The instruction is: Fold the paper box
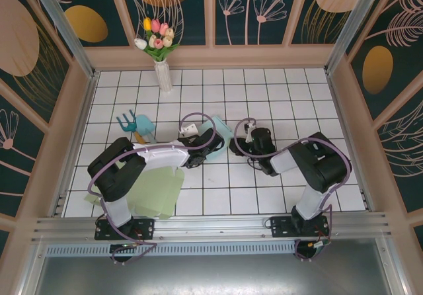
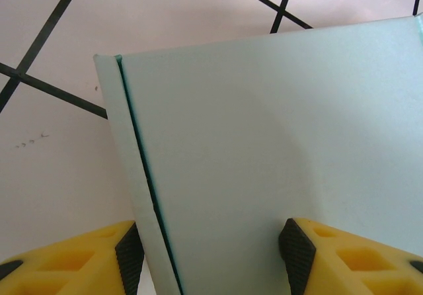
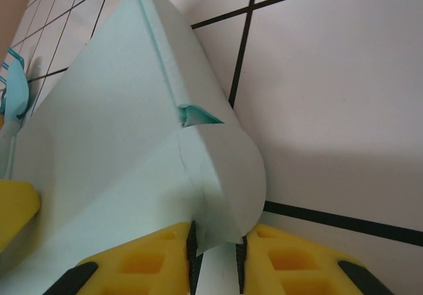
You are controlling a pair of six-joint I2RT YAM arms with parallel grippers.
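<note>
1. The white tiled worktop (image 1: 264,196) has tall walls on every side but the near one, and the two arms are bolted at its near edge.
2. The left arm (image 1: 158,157) reaches in from the near left corner towards the middle. The right arm (image 1: 310,163) bends in from the near right corner, so both wrists meet around the centre.
3. A pale green sheet (image 1: 155,192) lies flat near the near left corner, partly under the left arm.
4. The paper box (image 1: 223,135) is mint green and sits about the middle of the worktop, between the two wrists. From the left wrist, one flat panel (image 2: 277,143) shows with a folded strip along its left side. From the right wrist, the box (image 3: 112,143) looks partly folded, with sloping faces and a rounded flap hanging towards the camera.
5. A white vase (image 1: 163,77) stands upright at the far edge, left of centre, with tulips (image 1: 155,37) in it.
6. A small teal plastic piece (image 1: 137,124) lies left of the box, apart from it.
7. The left gripper (image 2: 213,252) has its jaws standing apart over the flat panel, one dark pad (image 2: 129,252) right beside the folded strip; I cannot see a clamp.
8. The right gripper (image 3: 217,249) has its jaws drawn nearly together at the edge of the rounded flap.
</note>
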